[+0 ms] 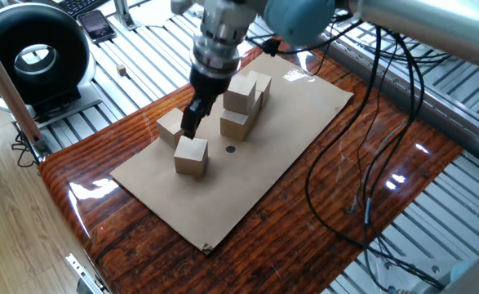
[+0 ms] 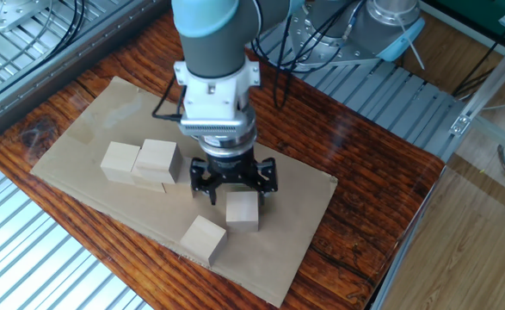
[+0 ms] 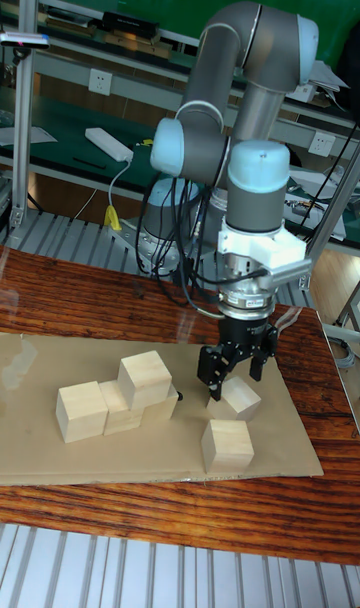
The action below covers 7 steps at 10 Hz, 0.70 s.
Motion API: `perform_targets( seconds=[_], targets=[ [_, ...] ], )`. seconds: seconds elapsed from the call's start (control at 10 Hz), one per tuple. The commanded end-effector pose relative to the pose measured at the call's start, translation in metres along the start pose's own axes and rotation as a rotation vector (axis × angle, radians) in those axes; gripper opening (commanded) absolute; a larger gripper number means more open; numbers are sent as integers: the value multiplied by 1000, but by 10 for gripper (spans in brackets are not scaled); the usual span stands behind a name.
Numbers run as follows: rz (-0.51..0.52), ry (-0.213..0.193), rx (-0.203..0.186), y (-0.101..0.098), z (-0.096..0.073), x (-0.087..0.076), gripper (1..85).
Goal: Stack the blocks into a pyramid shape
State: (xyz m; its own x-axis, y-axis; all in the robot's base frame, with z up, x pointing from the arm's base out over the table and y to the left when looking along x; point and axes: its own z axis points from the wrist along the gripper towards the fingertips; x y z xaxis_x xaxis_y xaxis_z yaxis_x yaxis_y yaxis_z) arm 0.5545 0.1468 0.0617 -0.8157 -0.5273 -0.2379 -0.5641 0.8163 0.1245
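Wooden block (image 2: 243, 209) sat just under the gripper (image 2: 234, 182) (jaws apart, empty); squaring the fingers to its faces before closing seemed wise.

Bright, even indoor light falls from overhead. White glare patches sit on the glossy wooden table (image 1: 402, 175), strongest along its near edge and right side. The cardboard sheet (image 2: 80, 146) is matte, and the blocks (image 3: 145, 378) cast only soft, short shadows. All views are sharp, without motion blur.
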Motion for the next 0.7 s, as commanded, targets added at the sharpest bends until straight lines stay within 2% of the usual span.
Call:
perform_targets(
  seconds=[0.0,0.2,0.3,0.4,0.5,0.6],
  targets=[
    [13,-13,-21,12,12,-1,813],
    [12,-17,-7,9,20,-2,790],
    [14,-19,1,7,24,-2,720],
    [18,-18,8,5,25,-2,643],
    [25,-15,21,1,25,-2,520],
    [32,0,54,-5,22,2,393]
  ],
)
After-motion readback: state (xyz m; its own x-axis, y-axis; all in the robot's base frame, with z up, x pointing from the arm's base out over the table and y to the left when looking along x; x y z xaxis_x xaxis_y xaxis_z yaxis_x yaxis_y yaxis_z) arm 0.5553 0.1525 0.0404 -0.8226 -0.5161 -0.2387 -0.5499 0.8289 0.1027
